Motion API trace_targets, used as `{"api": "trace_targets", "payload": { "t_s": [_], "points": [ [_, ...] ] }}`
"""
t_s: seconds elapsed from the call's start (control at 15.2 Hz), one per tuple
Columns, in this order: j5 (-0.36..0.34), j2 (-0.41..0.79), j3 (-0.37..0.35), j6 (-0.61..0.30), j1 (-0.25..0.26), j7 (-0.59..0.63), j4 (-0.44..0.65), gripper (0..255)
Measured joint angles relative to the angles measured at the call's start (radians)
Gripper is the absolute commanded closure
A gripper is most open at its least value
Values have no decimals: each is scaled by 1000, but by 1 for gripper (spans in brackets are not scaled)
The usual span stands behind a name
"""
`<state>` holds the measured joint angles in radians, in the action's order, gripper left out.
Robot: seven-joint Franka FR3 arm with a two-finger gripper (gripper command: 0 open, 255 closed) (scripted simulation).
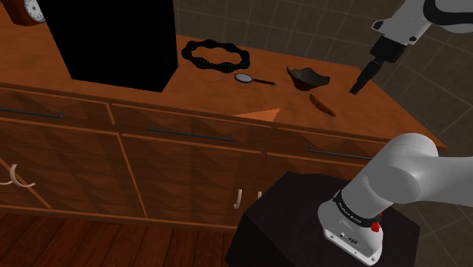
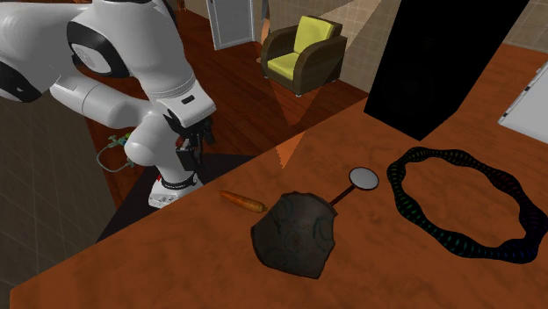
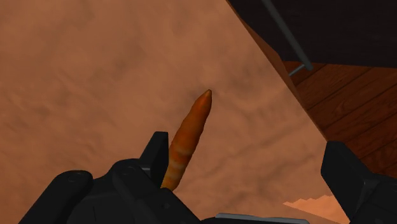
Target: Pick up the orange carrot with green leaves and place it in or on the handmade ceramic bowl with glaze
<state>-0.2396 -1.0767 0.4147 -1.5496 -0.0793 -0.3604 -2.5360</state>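
Note:
An orange carrot (image 1: pixel 322 105) lies flat on the wooden countertop (image 1: pixel 151 98), near its front edge. Just behind it sits a dark, irregular bowl (image 1: pixel 307 77), upright and apart from the carrot. My gripper (image 1: pixel 359 85) hangs above the counter's end, beside the carrot and not touching it. In the second exterior view the carrot (image 2: pixel 243 202) lies between the gripper (image 2: pixel 195 151) and the bowl (image 2: pixel 294 233). In the wrist view the carrot (image 3: pixel 189 137) runs alongside one finger (image 3: pixel 156 153). The gripper (image 3: pixel 251 162) is open there and nothing is held.
A small magnifying glass (image 1: pixel 250 78) and a dark wavy ring (image 1: pixel 216 54) lie further along the counter. A large black box (image 1: pixel 114 38) stands to the left of them in the shoulder view. Drawers and cabinet doors (image 1: pixel 151 159) front the counter. An armchair (image 2: pixel 303 53) stands on the floor beyond.

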Motion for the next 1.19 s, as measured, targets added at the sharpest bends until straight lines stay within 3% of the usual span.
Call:
{"api": "trace_targets", "payload": {
  "t_s": [0.07,0.13,0.73,0.79,0.92,1.19],
  "points": [
    [0,0,0,0,0,0,0,0],
    [0,0,0,0,0,0,0,255],
    [0,0,0,0,0,0,0,255],
    [0,0,0,0,0,0,0,0],
    [0,12,0,-19,-3,16,-7,0],
    [1,113,0,-169,-23,140,-55,0]
  ]
}}
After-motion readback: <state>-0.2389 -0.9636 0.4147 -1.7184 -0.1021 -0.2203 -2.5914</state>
